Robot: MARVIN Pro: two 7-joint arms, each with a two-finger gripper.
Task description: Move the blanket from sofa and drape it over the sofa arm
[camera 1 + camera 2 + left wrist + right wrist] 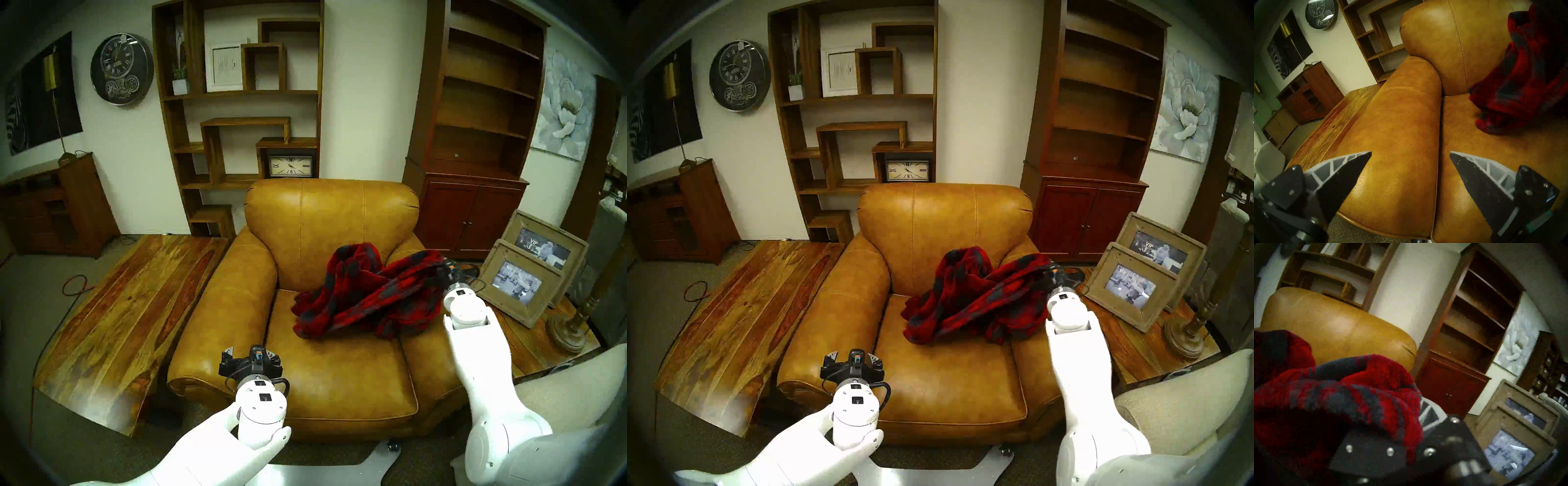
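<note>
The red and dark plaid blanket (366, 295) lies bunched on the right half of the tan leather sofa (332, 220) seat. My right gripper (444, 268) is shut on one end of it and holds that end raised above the back of the right sofa arm (422, 356). The cloth stretches from the gripper down to the seat. In the right wrist view the blanket (1356, 395) covers the fingers. My left gripper (251, 356) is open and empty over the front of the chair's left arm (1398, 127); the left wrist view shows the blanket (1519, 84) at far right.
A long wooden coffee table (118, 322) stands left of the chair. A side table on the right holds two framed pictures (519, 281) and a lamp base (566, 329). A beige fabric cushion (559, 390) is at bottom right. Bookshelves stand behind.
</note>
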